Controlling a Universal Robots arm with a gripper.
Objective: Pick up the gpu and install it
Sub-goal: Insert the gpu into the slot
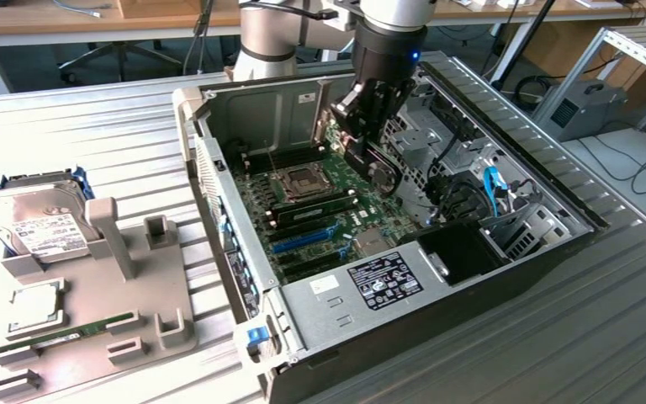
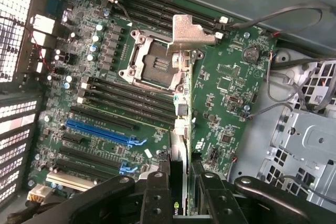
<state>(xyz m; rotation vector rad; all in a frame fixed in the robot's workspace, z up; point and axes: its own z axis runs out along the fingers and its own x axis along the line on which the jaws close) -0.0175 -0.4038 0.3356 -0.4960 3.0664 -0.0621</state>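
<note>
The jaws are closed on the gpu [image 1: 380,171], holding it on edge inside the open computer case [image 1: 436,311] on the bench [image 1: 592,337]. The card hangs over the motherboard [image 1: 300,215], towards the exterior view's right of the CPU socket [image 1: 300,180].

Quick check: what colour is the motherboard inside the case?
Green. The motherboard shows best in the wrist view.
</note>
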